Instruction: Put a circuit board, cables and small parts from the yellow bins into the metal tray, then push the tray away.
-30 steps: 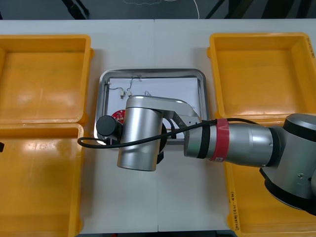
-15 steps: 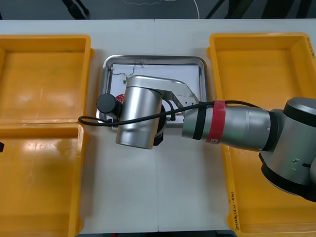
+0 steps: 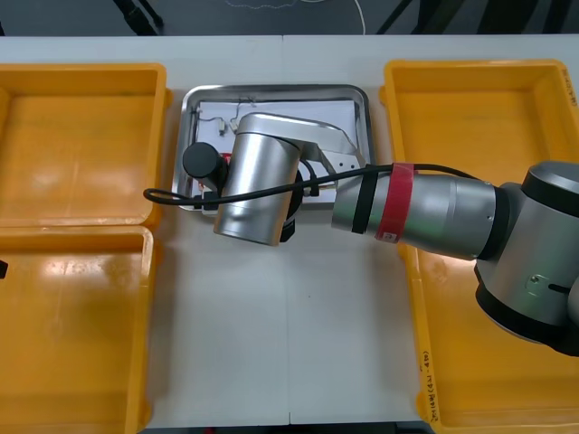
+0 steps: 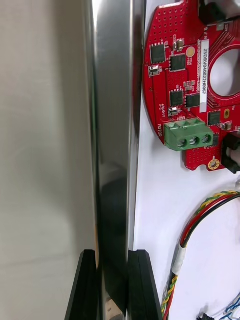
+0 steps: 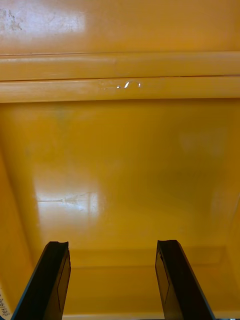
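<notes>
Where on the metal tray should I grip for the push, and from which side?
Grip the thin upright rim on the robot's side, from above, one finger inside, one outside. The right gripper is shut on the metal tray that way, clear of the circuit board and red and yellow cable inside. The left gripper hangs open over a yellow bin.

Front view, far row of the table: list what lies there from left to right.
Far-left yellow bin → metal tray, its near rim clamped by the right gripper → far-right yellow bin. The left gripper hangs open over a yellow bin.
</notes>
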{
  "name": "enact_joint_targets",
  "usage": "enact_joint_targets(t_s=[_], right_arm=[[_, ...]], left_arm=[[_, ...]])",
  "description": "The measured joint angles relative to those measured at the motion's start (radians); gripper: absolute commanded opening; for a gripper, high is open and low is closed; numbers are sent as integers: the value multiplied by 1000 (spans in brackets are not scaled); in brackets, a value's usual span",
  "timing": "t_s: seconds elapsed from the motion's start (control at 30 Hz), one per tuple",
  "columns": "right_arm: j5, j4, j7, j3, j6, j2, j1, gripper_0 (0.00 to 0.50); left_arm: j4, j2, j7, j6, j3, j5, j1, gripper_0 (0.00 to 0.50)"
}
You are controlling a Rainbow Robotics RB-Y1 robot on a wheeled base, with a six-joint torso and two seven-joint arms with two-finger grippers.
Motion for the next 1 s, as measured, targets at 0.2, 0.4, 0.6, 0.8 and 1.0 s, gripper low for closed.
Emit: enact_joint_targets(t_s=[0.2, 0.4, 0.6, 0.8, 1.0], right_arm=[[0, 52, 11, -3, -44, 0, -16, 0], [5, 84, 45, -3, -60, 0, -34, 0], [6, 106, 49, -6, -81, 0, -49, 0], [6, 142, 56, -14, -108, 1, -62, 0], [7, 178, 58, -24, -142, 1, -77, 0]], left_arm=[[0, 0, 0, 0, 0, 0, 0, 500], [0, 0, 0, 0, 0, 0, 0, 500], [0, 0, 0, 0, 0, 0, 0, 500], [0, 0, 0, 0, 0, 0, 0, 500], [0, 0, 0, 0, 0, 0, 0, 500]])
